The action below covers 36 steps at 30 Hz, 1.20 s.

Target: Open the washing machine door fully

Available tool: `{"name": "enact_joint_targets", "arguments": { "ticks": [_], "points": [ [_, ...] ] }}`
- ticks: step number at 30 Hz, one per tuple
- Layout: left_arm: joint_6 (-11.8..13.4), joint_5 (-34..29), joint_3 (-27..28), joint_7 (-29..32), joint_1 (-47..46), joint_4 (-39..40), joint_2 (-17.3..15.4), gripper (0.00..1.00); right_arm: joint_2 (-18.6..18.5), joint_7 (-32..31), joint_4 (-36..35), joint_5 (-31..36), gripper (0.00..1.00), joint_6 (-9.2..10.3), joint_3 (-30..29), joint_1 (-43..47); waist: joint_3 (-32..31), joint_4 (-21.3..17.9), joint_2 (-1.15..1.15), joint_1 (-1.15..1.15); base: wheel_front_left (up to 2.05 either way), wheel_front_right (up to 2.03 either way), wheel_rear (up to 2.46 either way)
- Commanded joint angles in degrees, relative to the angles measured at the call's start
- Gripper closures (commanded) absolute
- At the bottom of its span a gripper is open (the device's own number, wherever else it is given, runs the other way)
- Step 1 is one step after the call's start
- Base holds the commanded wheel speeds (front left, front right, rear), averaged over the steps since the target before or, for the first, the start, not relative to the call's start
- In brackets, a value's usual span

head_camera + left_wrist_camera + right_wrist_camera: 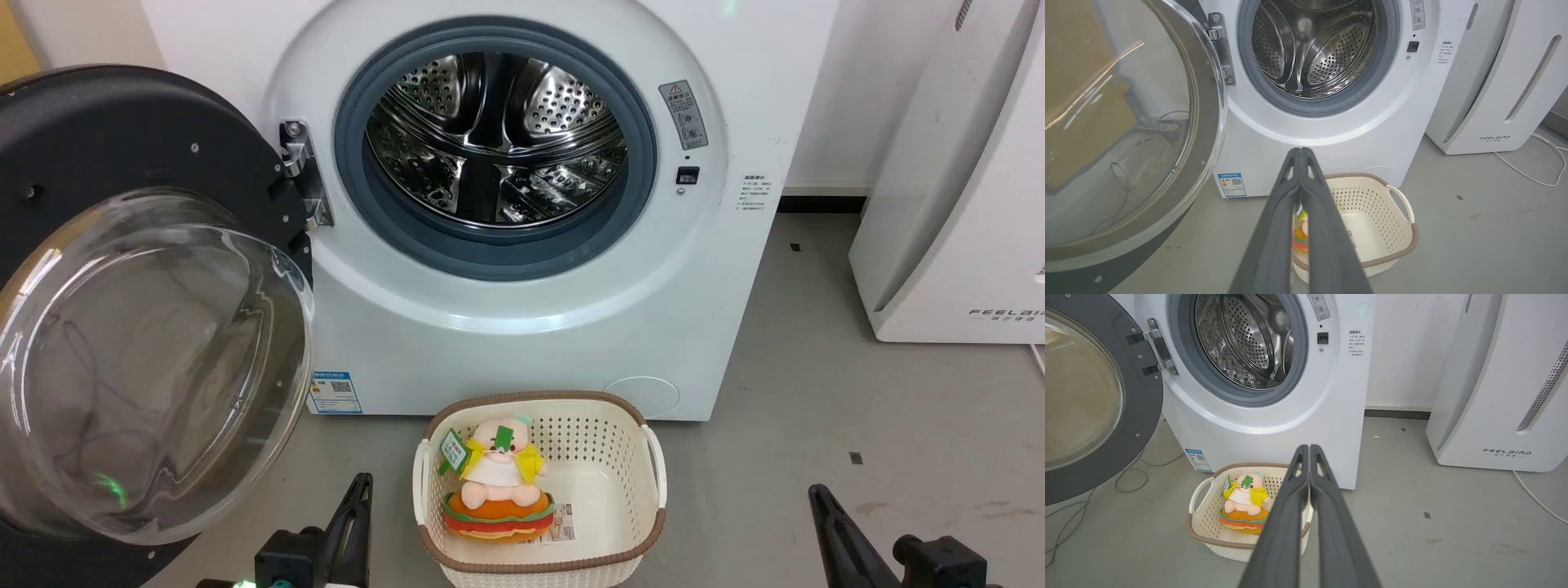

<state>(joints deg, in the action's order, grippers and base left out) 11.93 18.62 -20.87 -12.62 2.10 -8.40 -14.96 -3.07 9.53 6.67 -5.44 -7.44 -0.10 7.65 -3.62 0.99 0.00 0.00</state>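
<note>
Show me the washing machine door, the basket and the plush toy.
washing machine door (pixel 122 122), head view, black rim.
basket (pixel 606 457), head view, inner wall.
plush toy (pixel 495 474), head view, white belly.

Pretty plain utility corner: smooth grey floor (pixel 816 392) with a few dark specks and scuffs, white wall (pixel 1404 355) at the far side with a dark baseboard (pixel 1396 413) along the bottom. A tall white FEELBIRD appliance (pixel 1494 396) stands on the right, its white cord (pixel 1535 175) trailing over the floor, and thin cables (pixel 1130 492) loop on the left.
</note>
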Motion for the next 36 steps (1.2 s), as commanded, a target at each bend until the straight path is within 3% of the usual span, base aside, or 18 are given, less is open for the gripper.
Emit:
{"name": "enact_joint_targets", "arguments": {
  "ticks": [1, 36],
  "points": [
    [-0.26, -0.81, 0.63, 0.22, -0.12, 0.38, 0.50, 1.00, 0.01, -0.39, -0.37, 0.29, 1.00, 0.00, 0.01, -0.43, 0.04, -0.01, 0.00, 0.00, 0.00, 0.00, 0.00],
    [-3.62, -5.94, 6.46, 3.79, -0.69, 2.69, 3.84, 1.00, 0.06, -3.03, -2.18, 1.77, 1.00, -0.01, 0.03, -2.51, 1.07, -0.29, 0.00, 0.00, 0.00, 0.00, 0.00]
  ]
}}
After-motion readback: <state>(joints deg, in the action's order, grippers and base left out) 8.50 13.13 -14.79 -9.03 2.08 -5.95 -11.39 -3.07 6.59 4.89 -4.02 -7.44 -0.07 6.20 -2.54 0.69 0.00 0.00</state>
